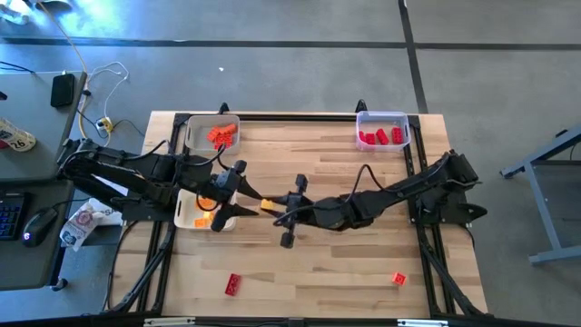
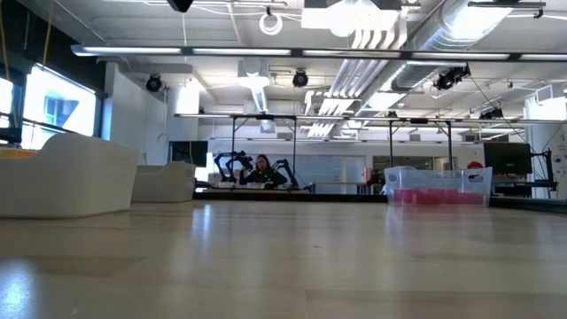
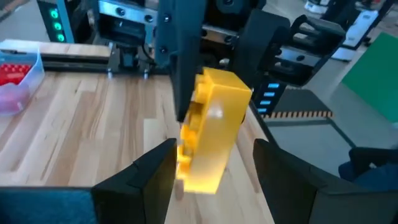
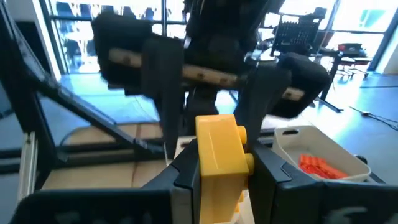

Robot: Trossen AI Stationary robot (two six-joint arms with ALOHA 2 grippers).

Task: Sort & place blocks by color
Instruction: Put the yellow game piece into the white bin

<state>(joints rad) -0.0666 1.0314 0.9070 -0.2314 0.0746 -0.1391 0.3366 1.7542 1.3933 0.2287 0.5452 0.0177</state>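
Mid-table, we see the right gripper [image 1: 275, 208] clamped on a yellow studded plastic brick [image 4: 221, 163] — the left gripper [image 1: 238, 189], fingers apart, faces it from nine o'clock, just beside a white rectangular tray [image 1: 185, 216].

Wood table [image 1: 318, 263]: 3 trays [image 1: 382, 130], 2 loose red blocks [image 1: 233, 284] near front edge.

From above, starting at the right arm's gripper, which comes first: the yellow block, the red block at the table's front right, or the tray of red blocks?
From the right gripper:
1. Yellow block, between its fingers, mid-table.
2. Red block, front right.
3. Tray of red blocks, far right corner; close to the second.
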